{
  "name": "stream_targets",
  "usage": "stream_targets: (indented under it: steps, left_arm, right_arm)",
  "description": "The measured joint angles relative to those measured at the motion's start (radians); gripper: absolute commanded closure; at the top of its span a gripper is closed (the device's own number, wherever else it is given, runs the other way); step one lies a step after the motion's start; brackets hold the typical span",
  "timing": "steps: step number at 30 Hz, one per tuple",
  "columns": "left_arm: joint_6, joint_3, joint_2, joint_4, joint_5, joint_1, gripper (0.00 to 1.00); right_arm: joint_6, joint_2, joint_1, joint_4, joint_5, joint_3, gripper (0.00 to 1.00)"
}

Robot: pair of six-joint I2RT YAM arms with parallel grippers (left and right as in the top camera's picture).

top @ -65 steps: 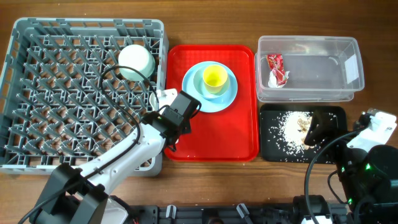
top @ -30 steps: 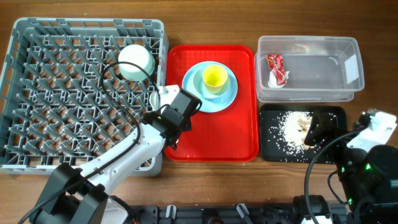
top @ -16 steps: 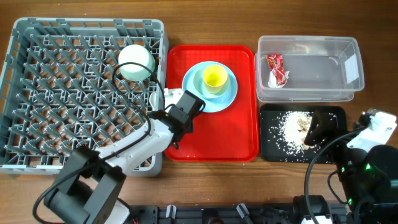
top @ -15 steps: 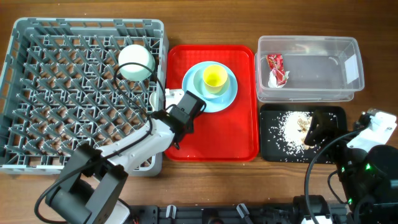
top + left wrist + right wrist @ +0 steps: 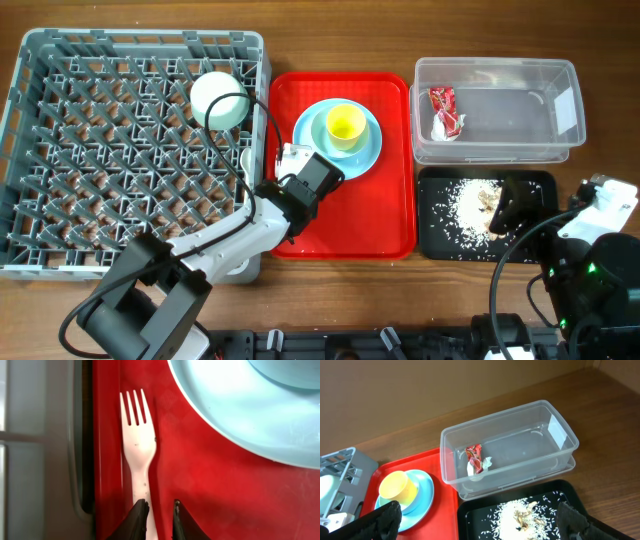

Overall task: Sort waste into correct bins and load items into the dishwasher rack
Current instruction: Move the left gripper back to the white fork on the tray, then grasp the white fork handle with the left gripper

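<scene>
In the left wrist view a white fork (image 5: 137, 445) lies along the left edge of the red tray (image 5: 200, 485), tines pointing away. My left gripper (image 5: 160, 521) is slightly open by its handle, low over the tray (image 5: 345, 225). The light blue plate (image 5: 367, 155) carries the yellow cup (image 5: 345, 124). An upturned mint-green bowl (image 5: 218, 98) stands in the grey dishwasher rack (image 5: 60, 140). A red-and-white wrapper (image 5: 443, 110) is in the clear tub (image 5: 520, 115). Rice scraps (image 5: 472, 203) lie in the black tray (image 5: 435, 235). Above that tray my right gripper (image 5: 482, 527) is open and empty.
The rack's right wall (image 5: 60, 450) runs close beside the fork. Bare wooden table (image 5: 600, 30) shows around the bins. The right arm's body (image 5: 600, 250) fills the lower right corner.
My left gripper has shifted slightly right over the red tray beside the plate. The right arm has not moved.
</scene>
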Motion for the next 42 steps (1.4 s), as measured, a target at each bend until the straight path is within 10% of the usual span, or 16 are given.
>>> stream_targets:
  steps: [22,42]
  left_arm:
    - [0.013,0.001,0.075,0.064,0.046,-0.004,0.87]
    - [-0.061,0.034,0.086,-0.075,-0.243,-0.127,0.88]
  right_arm:
    - [0.0,0.0,0.0,0.0,0.0,0.0,0.0]
    - [0.0,0.0,0.0,0.0,0.0,0.0,0.0]
